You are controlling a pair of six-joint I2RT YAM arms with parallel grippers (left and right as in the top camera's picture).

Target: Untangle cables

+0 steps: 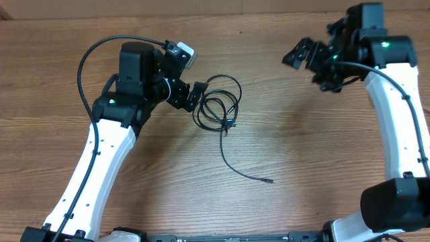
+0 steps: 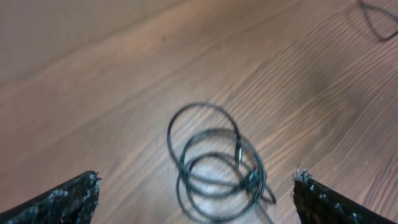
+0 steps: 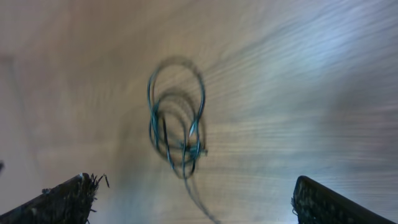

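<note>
Ideally the left gripper (image 1: 193, 96), jaws spread just beside the coiled cables (image 1: 218, 104) on the table (image 1: 309, 154), should pinch one outer loop only, while the right gripper (image 1: 301, 54), equally spread, hangs well apart.

Item one: my table (image 1: 302, 148). Top: brown wood grain, streaks running side to side under overhead camera. Darker patches scattered. Light: soft, even, faint shadows only. Pale sheen on wood in my right wrist view, blurred. Table fills every view.
</note>
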